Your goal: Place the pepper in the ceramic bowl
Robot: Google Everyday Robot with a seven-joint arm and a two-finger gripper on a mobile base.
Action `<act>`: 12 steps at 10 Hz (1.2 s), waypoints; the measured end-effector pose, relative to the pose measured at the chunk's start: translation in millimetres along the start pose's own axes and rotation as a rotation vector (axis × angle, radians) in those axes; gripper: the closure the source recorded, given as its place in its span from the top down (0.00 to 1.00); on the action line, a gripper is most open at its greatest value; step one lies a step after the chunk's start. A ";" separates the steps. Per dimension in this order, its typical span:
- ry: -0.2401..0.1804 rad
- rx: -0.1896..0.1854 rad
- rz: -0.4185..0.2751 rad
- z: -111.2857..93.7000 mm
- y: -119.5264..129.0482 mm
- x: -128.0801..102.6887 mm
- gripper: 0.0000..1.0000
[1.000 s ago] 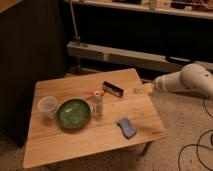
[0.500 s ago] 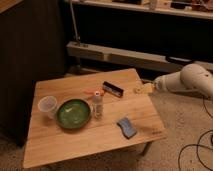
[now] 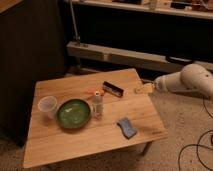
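Observation:
The pepper (image 3: 91, 93) is a small orange-red piece lying on the wooden table (image 3: 60, 145), just behind the clear bottle (image 3: 97, 104). The green ceramic bowl (image 3: 73, 113) sits left of the bottle, in the middle left of the table. My gripper (image 3: 141, 89) hovers at the table's right rear edge, at the end of the white arm (image 3: 185, 80). It is to the right of the pepper, with a black object between them. Nothing shows in the gripper.
A translucent plastic cup (image 3: 48, 106) stands left of the bowl. A black rectangular object (image 3: 113, 89) lies between pepper and gripper. A blue sponge (image 3: 127, 127) lies at the front right. Shelving and a rail stand behind the table; cables lie on the floor at right.
The gripper has not moved; it stays at the table's right rear edge. The things on the table have not moved.

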 end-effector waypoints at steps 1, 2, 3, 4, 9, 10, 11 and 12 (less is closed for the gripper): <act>0.000 0.000 0.000 0.0 0.0 0.0 0.80; 0.000 0.000 0.000 0.0 0.0 0.0 0.80; 0.002 0.002 -0.005 0.0 0.2 1.0 0.80; 0.017 0.019 -0.025 0.3 0.0 5.3 0.80; 0.141 0.218 -0.449 52.9 -29.3 79.7 0.80; 0.150 0.243 -0.545 65.0 -41.4 92.3 0.80; 0.157 0.253 -0.639 72.8 -49.2 100.2 0.80; 0.168 0.255 -0.754 78.9 -60.6 105.7 0.80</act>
